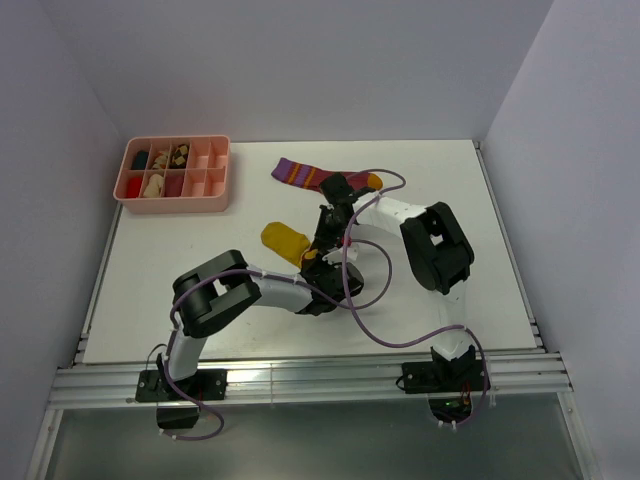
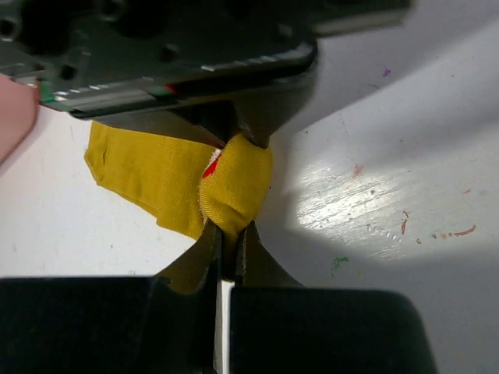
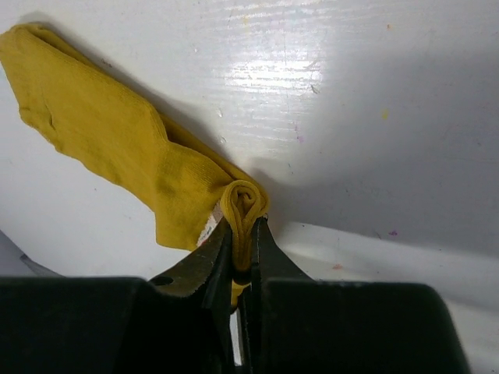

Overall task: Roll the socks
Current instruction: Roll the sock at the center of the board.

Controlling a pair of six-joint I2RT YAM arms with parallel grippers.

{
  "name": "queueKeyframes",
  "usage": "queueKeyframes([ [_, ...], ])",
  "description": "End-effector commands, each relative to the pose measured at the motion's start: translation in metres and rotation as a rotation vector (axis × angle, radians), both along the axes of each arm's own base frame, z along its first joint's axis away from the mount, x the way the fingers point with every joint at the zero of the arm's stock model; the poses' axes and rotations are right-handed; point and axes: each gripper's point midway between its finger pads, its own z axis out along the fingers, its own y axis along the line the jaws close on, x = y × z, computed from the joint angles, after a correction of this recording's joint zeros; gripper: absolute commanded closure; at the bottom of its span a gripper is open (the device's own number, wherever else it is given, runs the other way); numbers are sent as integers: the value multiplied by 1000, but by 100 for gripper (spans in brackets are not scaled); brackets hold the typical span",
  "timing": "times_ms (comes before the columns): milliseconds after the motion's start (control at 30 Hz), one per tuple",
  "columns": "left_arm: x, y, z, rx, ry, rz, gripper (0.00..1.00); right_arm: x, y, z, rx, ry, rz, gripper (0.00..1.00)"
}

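left gripper (image 2: pixel 228 238) and right gripper (image 3: pixel 243 234), jaws narrow, clamp the yellow sock (image 3: pixel 101 132) mid-frame. striped sock (image 1: pixel 305 175) lies above; tray (image 1: pixel 175 206) upper left.

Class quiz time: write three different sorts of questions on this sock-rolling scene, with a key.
1. True or false: the left claw and the right claw both pinch the mustard sock.
2. The striped sock lies: A on the table; B in the left claw; C on top of the mustard sock.
3. Fill in: the pinched end of the mustard sock is ____ up.
Key: 1 true; 2 A; 3 rolled.
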Motion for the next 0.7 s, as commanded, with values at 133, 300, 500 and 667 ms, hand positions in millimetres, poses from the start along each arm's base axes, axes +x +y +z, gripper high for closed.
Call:
queueKeyframes([
  [133,-20,-11,5,-282,305,-51,99,8,-7,24,101,-91,-43,71],
  [300,-26,-20,19,-518,482,-85,99,24,-23,57,149,-217,-134,45],
  [500,-16,3,17,-834,709,-52,99,35,-51,87,196,-369,-239,34],
  [667,-18,7,4,-989,899,-24,99,28,-54,86,199,-429,-177,31],
])
